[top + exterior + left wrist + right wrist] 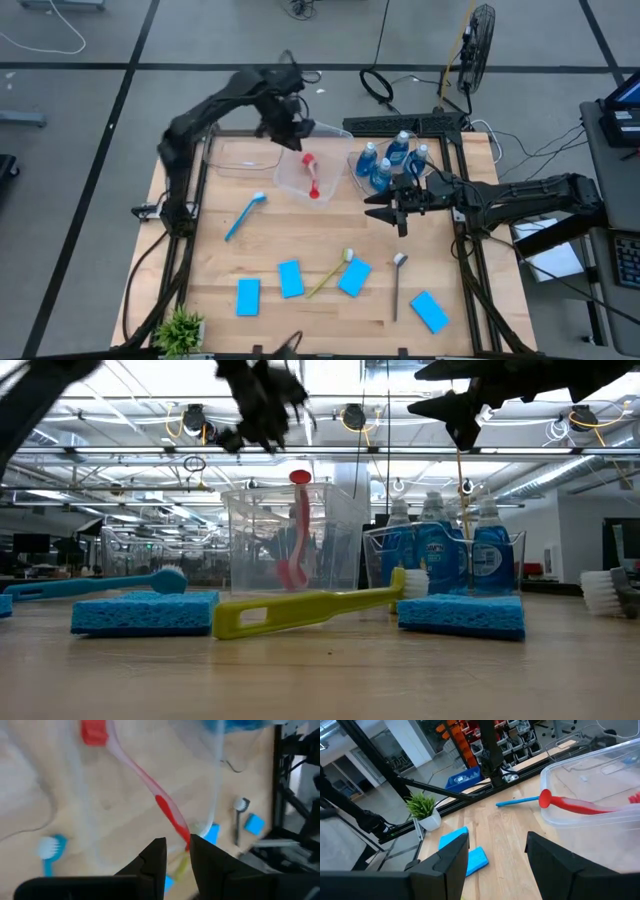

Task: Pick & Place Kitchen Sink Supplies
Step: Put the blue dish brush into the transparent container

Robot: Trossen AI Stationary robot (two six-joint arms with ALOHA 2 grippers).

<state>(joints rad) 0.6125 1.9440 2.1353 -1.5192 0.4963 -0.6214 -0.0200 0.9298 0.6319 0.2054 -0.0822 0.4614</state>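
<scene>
Above the clear plastic tub (300, 172), the left claw (292, 130) hangs slightly parted, pinching nothing. Inside leans the slim red brush (311, 175). Right claw (390, 208) hovers spread over the wooden desk (300, 235), near the bottles (392, 158).

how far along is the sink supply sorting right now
Partly done, as it looks: the four bottles stand in one clear tub, and the red brush lies in the middle tub.
In hand: nothing clearly. The left gripper hangs above the red brush; the right gripper is open and empty.
Left: the blue brush, yellow brush, grey brush and four sponges lie on the table.
</scene>
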